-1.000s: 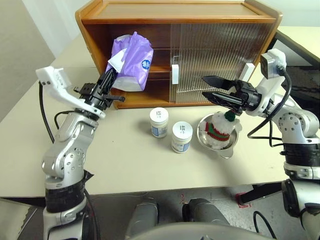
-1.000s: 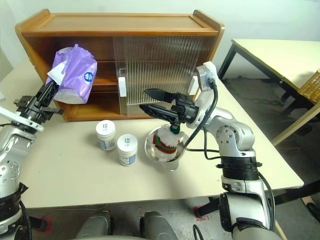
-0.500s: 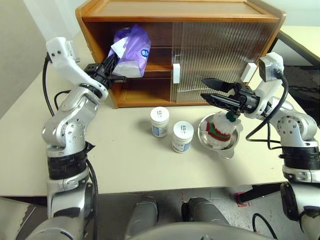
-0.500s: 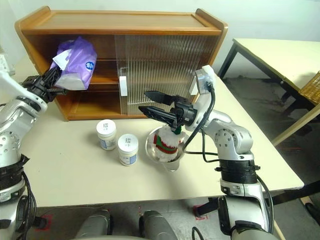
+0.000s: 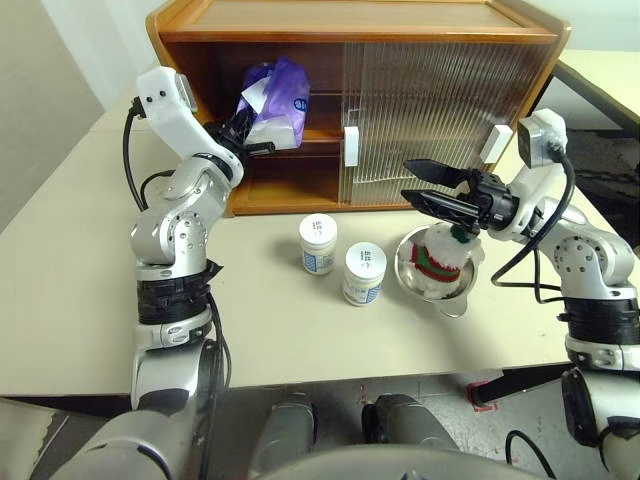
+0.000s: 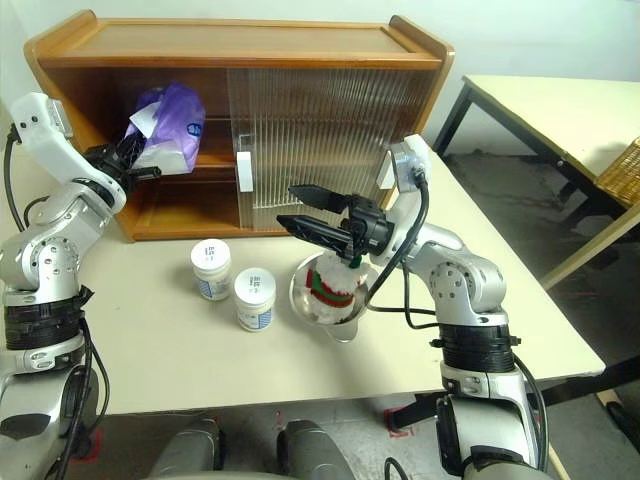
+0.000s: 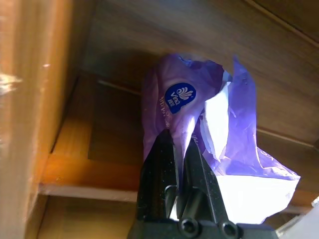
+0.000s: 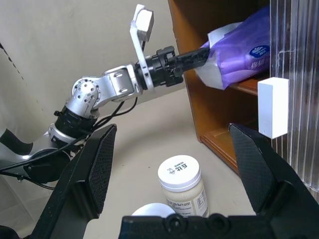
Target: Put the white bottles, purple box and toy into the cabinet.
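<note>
**Purple box at the upper shelf: release depends on seating over the shelf board**

The cabinet (image 5: 300, 20) stands at the far edge of the table, at 12 o'clock from the robot. Its left half is open; the ribbed sliding doors (image 5: 430, 110) cover the right half.

The purple box (image 5: 275, 100) sits inside the open left bay at the level of the inner shelf (image 5: 310, 148). Its long axis runs roughly from 7 o'clock to 1 o'clock, rising away from the fingers. Whether its underside bears fully on the shelf cannot be told.

The left gripper (image 5: 243, 128) is clamped on the near, lower end of the pack; the box lies at 1 o'clock from the fingertips. The likely next step is to seat the pack and let go.

The right gripper (image 5: 425, 185) has its fingers spread wide and holds nothing. It hovers just above the toy (image 5: 440, 255), which sits in the steel bowl (image 5: 455, 290).

The white bottles (image 5: 340, 260) stand on the table at 9 o'clock from the toy, between the two arms. The right arm is nearer to the toy.
</note>
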`<state>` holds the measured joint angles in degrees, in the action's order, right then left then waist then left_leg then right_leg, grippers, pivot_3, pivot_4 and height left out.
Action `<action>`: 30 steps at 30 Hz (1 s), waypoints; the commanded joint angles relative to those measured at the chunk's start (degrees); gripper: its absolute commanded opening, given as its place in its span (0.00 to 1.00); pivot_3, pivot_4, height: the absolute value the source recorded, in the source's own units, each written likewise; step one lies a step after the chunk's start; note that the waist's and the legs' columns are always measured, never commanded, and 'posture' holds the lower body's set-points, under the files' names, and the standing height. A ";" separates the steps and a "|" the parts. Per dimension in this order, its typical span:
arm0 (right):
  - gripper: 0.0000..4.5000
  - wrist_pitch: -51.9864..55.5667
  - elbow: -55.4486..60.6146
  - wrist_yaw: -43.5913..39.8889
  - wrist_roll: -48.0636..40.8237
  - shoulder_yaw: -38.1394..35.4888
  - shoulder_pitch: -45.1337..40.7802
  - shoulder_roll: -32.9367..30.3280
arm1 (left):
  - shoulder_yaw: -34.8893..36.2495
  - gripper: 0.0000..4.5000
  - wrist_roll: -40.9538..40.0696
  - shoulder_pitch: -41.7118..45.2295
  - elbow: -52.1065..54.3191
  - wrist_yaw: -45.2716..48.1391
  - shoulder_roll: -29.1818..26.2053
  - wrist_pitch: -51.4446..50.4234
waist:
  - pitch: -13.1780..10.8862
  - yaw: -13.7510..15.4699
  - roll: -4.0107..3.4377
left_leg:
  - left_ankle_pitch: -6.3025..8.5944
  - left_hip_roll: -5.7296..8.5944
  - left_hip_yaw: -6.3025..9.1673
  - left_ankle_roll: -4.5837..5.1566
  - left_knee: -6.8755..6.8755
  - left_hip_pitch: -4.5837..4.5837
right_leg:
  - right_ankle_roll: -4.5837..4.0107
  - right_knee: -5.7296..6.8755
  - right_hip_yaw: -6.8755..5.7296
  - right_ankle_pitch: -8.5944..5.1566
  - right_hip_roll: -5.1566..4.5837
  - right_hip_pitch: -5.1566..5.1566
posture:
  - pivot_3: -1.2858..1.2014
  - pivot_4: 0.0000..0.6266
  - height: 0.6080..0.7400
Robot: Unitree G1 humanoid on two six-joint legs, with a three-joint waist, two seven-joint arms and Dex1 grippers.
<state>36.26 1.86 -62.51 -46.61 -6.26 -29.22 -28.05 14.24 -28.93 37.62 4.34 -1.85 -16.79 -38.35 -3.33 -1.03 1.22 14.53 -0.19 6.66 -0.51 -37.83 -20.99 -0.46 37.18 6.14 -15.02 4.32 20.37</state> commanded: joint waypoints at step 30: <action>1.00 -0.31 -1.01 -1.15 0.45 -0.39 -1.54 -0.86 | -4.67 0.71 -0.90 -12.61 13.11 19.05 -2.45 9.54 | 0.00 -0.33 0.02 | -0.16 -0.10 -0.69 0.35 -0.17 0.03 | 0.07 0.01 0.18 0.23 -0.03 -0.04 | 0.49 0.06 1.00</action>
<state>36.25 0.96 -63.48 -46.54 -6.27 -30.29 -28.44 10.97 -30.78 25.71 17.12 16.53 -19.16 -28.61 -3.32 -1.35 1.24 14.36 -0.29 5.98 -0.15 -38.00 -20.96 -0.40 37.19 6.33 -14.77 4.27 20.33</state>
